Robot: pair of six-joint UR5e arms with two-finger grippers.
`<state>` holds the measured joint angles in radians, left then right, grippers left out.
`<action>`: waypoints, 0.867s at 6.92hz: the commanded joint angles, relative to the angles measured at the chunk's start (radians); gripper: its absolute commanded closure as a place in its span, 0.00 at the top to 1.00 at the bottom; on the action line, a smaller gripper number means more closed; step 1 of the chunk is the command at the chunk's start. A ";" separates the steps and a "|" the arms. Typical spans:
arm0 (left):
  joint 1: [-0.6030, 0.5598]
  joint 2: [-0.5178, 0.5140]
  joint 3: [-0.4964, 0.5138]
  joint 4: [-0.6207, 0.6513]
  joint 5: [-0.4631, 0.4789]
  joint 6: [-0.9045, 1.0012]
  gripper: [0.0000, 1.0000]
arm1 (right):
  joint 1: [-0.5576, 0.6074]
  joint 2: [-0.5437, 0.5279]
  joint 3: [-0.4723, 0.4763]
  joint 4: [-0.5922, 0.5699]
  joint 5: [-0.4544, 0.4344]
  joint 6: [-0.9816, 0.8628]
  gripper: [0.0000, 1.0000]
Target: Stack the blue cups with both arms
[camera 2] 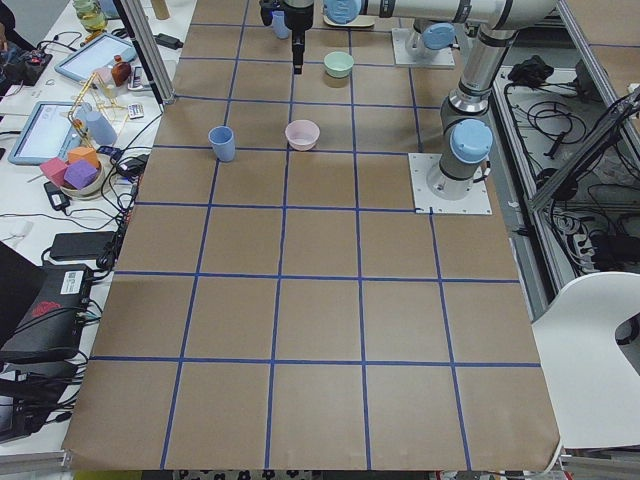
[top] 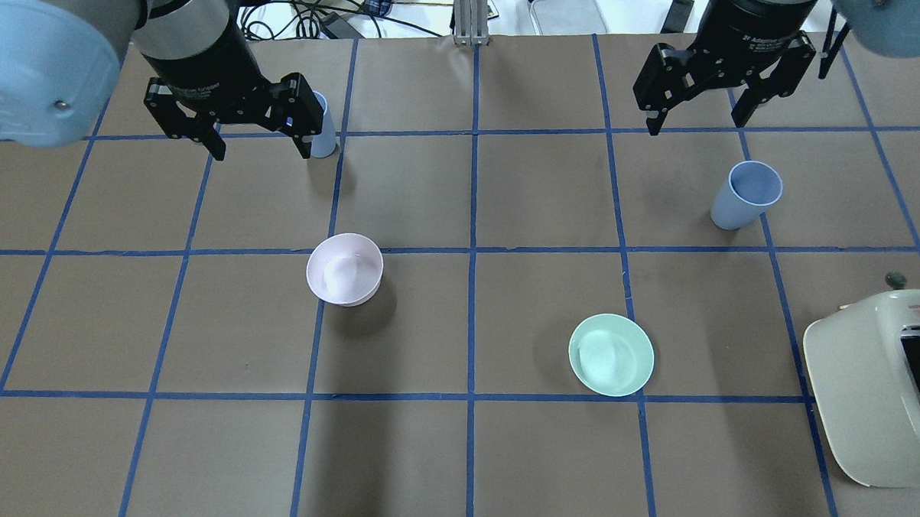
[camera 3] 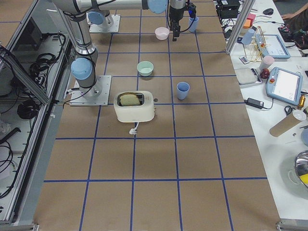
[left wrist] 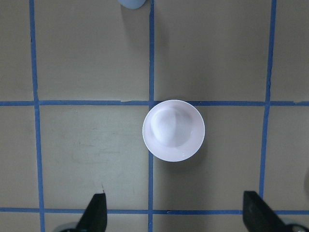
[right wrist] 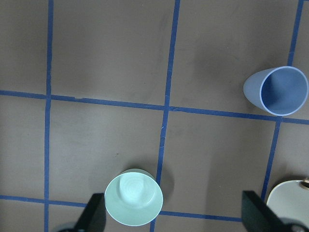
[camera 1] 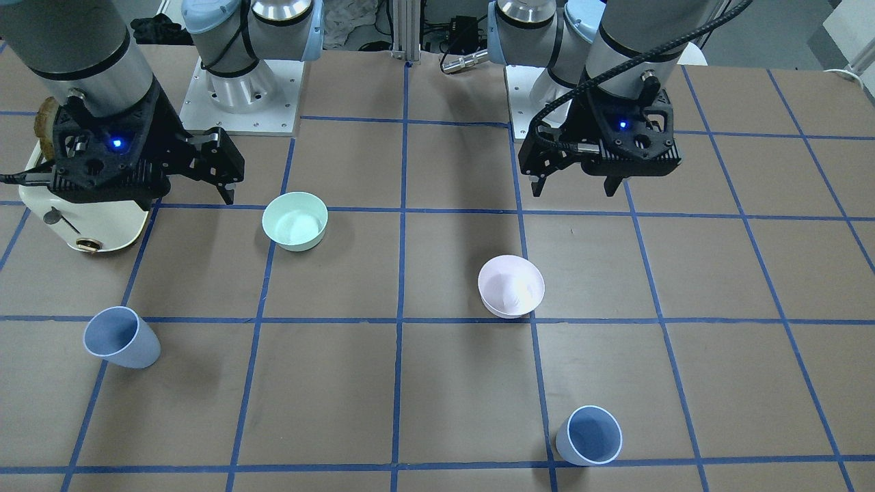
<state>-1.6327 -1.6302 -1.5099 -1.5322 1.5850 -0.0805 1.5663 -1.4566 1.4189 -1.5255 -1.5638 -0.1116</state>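
Observation:
Two blue cups stand upright on the table, far apart. One cup (camera 1: 122, 337) (top: 745, 196) (right wrist: 277, 91) is on my right arm's side. The other cup (camera 1: 589, 435) (top: 323, 127) is on my left arm's side, and only its edge shows at the top of the left wrist view (left wrist: 131, 3). My left gripper (top: 262, 154) (camera 1: 574, 190) is open and empty, high above the table, and partly hides that cup in the overhead view. My right gripper (top: 696, 123) (camera 1: 212, 181) is open and empty, also held high. Neither gripper touches a cup.
A pale pink bowl (top: 345, 268) (left wrist: 174, 130) sits below my left gripper. A mint-green bowl (top: 611, 354) (right wrist: 134, 196) sits near the table's middle right. A cream toaster (top: 876, 395) (camera 1: 82, 219) stands at the right arm's end.

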 commanded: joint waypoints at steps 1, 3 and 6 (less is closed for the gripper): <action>0.001 -0.141 0.122 0.042 0.001 0.046 1.00 | 0.000 0.002 0.000 -0.033 -0.002 0.001 1.00; 0.004 -0.369 0.302 0.060 0.004 0.041 1.00 | -0.006 0.002 0.002 -0.031 -0.004 0.001 1.00; 0.031 -0.612 0.430 0.164 0.046 0.064 1.00 | -0.006 0.001 0.002 -0.028 -0.004 0.001 1.00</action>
<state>-1.6166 -2.1603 -1.1117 -1.4095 1.6180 -0.0224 1.5603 -1.4555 1.4204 -1.5534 -1.5677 -0.1105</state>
